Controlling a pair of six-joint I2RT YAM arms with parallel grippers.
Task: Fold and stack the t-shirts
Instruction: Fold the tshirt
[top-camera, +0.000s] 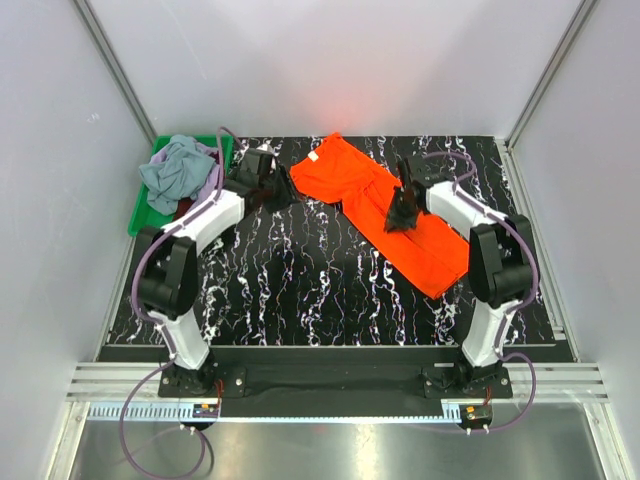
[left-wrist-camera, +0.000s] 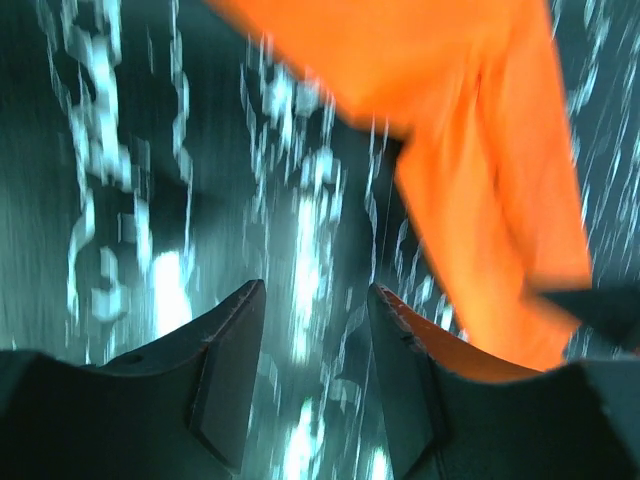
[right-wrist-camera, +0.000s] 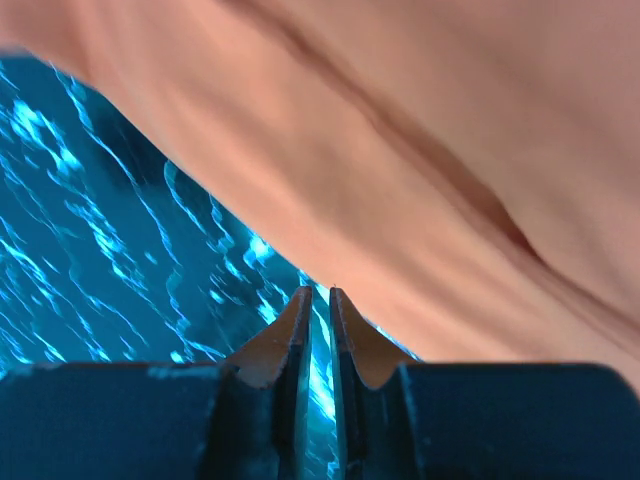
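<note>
Far L: green bin at the table's back-left corner holds a loose heap. A grey-blue shirt is on top, with lilac cloth beside it and a bit of dark red at the near edge. All crumpled, none folded.

L gripper: jaws part open, nothing between them, only bare marbled table below. It sits just beside the L edge of the orange shirt; can't tell if a finger brushes the cloth.

Centre to R: the orange shirt lies on the table as one long band, running from back-centre diagonally to near-R. It looks partly folded lengthwise, w/ a crease along it, but is not yet a compact packet.

R gripper: over the band's middle, jaws closed to a thin slit w/ table showing through, so no cloth is pinched. Shirt is close above and ahead in the wrist view.

Progress, judged: early. No stack anywhere on the table. First shirt is mid-fold and still needs cross folds. The 3 or so in the bin are untouched.
</note>
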